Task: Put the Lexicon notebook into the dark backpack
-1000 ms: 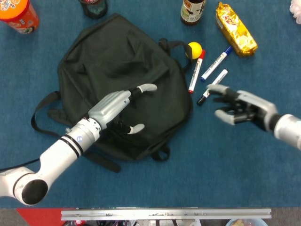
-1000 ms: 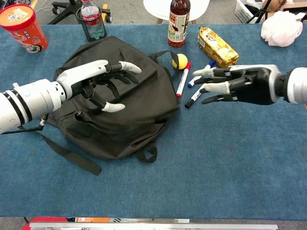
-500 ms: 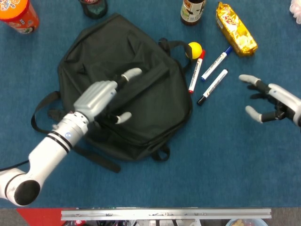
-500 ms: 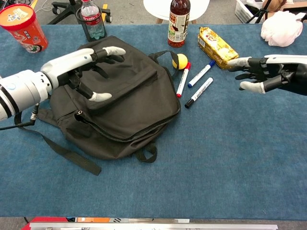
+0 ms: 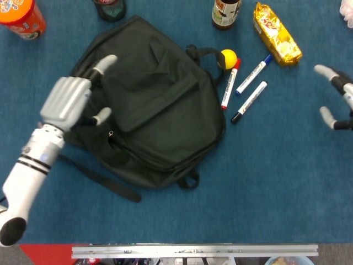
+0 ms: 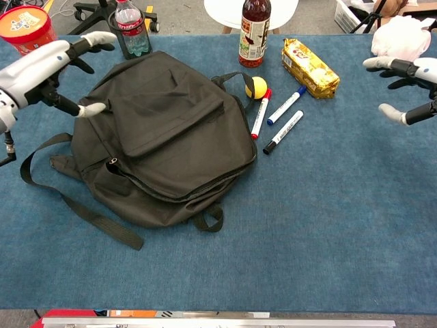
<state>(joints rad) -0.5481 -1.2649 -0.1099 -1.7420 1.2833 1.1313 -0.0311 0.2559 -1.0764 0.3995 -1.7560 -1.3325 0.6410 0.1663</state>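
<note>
Though zipped and limp — the dark fabric backpack point(image 5: 149, 105), left hand point(image 5: 69, 99) and right hand point(image 6: 403, 85) spread, empty.

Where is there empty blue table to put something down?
The widest bare patch is the blue cloth in front of the markers, right of the dark backpack. The strip between the backpack and the near table edge is free too. It is crowded at the back: bottle, yellow ball, gold snack pack.

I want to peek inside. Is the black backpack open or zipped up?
Looks zipped: the backpack lies flat, with no gap showing anything inside.
</note>
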